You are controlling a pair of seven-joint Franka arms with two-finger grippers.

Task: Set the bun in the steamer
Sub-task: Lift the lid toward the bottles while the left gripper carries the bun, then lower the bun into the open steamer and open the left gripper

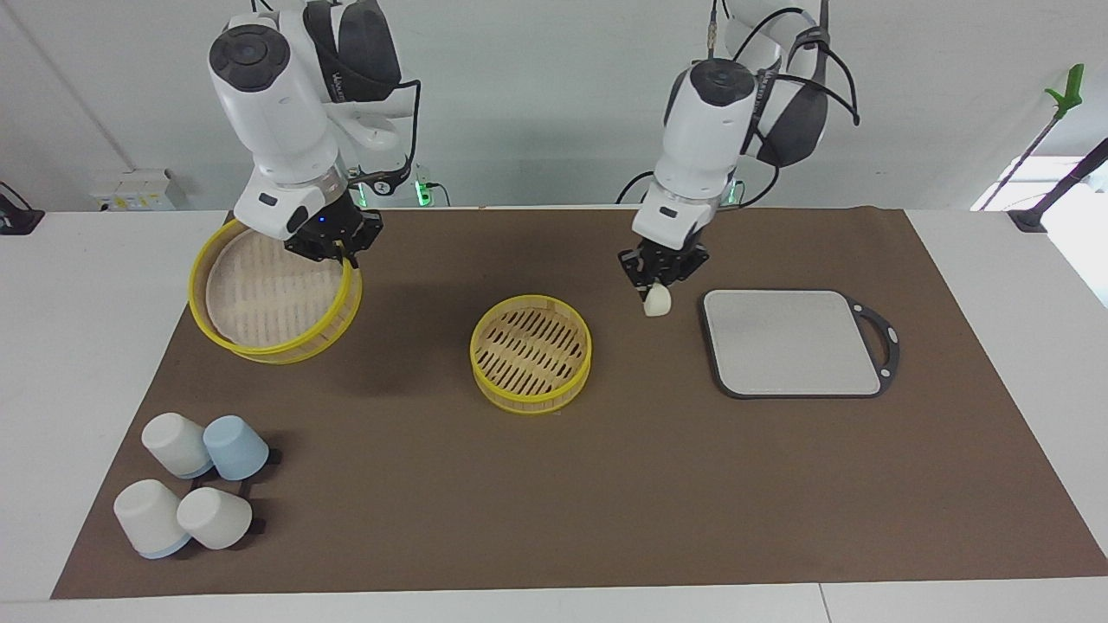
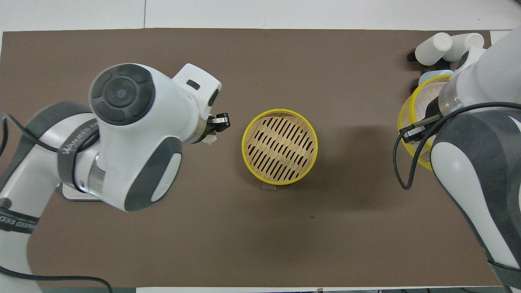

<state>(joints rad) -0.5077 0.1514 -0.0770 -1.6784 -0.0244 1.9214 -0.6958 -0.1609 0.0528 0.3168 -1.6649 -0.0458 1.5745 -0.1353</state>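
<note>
The steamer [image 1: 531, 353] [image 2: 279, 146], a yellow-rimmed basket with a slotted tan floor, sits uncovered mid-mat with nothing in it. The bun [image 1: 657, 300] [image 2: 209, 140] is a small cream lump hanging in the air, with my left gripper [image 1: 658, 284] [image 2: 215, 125] shut on it. It is over bare mat between the grey board and the steamer. My right gripper [image 1: 344, 253] is shut on the rim of a yellow-rimmed, pale-floored lid [image 1: 268, 298] [image 2: 419, 103]. The lid is raised and tilted over the right arm's end of the mat.
The grey-rimmed board [image 1: 792, 342] lies bare toward the left arm's end. Several upturned white and pale blue cups [image 1: 190, 489] [image 2: 447, 44] stand at the mat's corner farthest from the robots, at the right arm's end. The brown mat [image 1: 692, 484] covers the table.
</note>
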